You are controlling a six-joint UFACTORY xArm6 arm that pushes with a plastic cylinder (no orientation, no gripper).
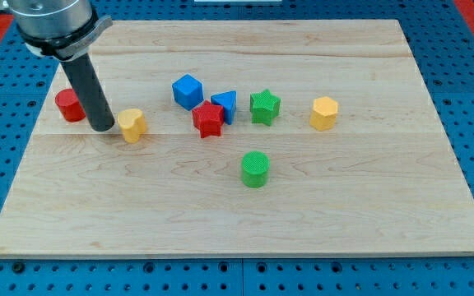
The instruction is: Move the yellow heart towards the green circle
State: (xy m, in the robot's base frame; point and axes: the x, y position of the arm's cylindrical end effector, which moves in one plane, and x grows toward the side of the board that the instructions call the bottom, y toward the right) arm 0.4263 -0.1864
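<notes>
I carry no pincer, only a rod, so nothing is held. My tip [103, 128] sits on the table [369, 214] just left of the yellow heart [132, 125], about touching it. The green circle [254, 168] lies well off to the view's right and lower. I judge I should shift slightly up behind the heart and push down-right, steadily, passing below the red star [208, 120]. The rod hides part of the red block [70, 105], but its shape is clearly a cylinder.
</notes>
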